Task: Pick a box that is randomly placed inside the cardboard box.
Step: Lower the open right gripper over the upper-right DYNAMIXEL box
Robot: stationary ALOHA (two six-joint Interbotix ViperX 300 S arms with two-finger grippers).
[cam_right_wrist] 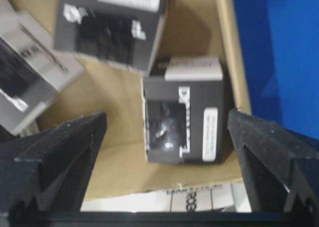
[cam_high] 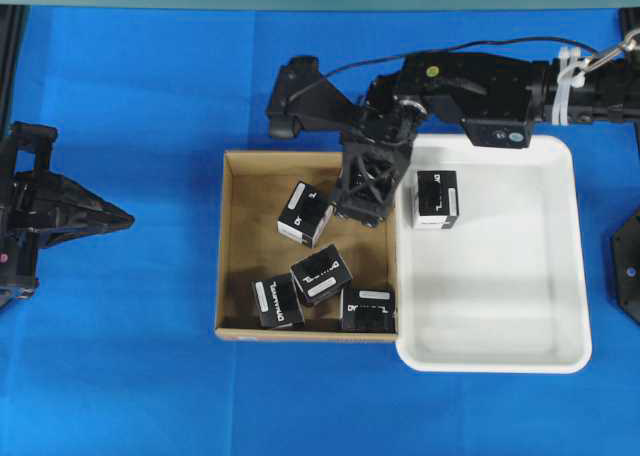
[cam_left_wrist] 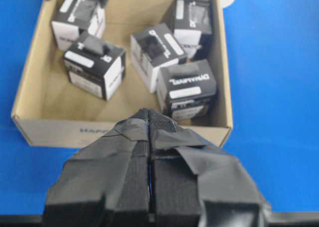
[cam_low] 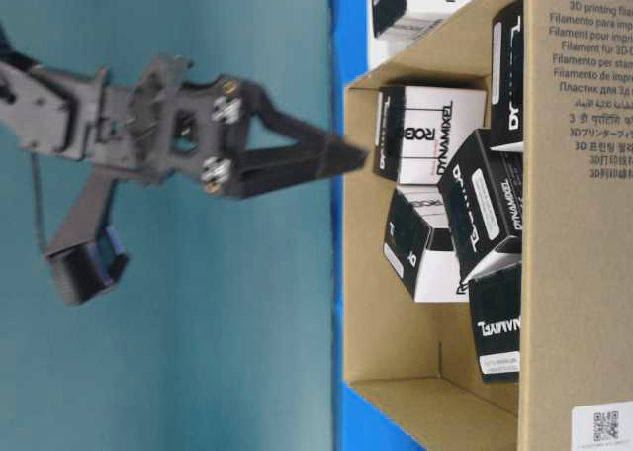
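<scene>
The right gripper (cam_high: 365, 191) is seen poised over the upper right part of the cardboard box (cam_high: 233, 246), its jaws spread wide and nothing held between them. In the right wrist view, one box (cam_right_wrist: 184, 112) is framed between the two foam-padded fingers (cam_right_wrist: 55, 162), lying close against the carton wall, apparently so that it can be straddled from above. In the overhead view, four black boxes are shown scattered in the carton: one (cam_high: 304, 214) just left of the gripper, three clustered along the lower edge. A fifth (cam_high: 436, 198) lies at the upper left of the white tray (cam_high: 500, 361), which abuts the carton's right side, presumably as the drop-off place. The left gripper (cam_high: 125, 218) is kept clenched and parked at the left of the frame, well apart from the carton, over the blue bench (cam_high: 120, 376); its wrist view looks on at the boxes from outside.
</scene>
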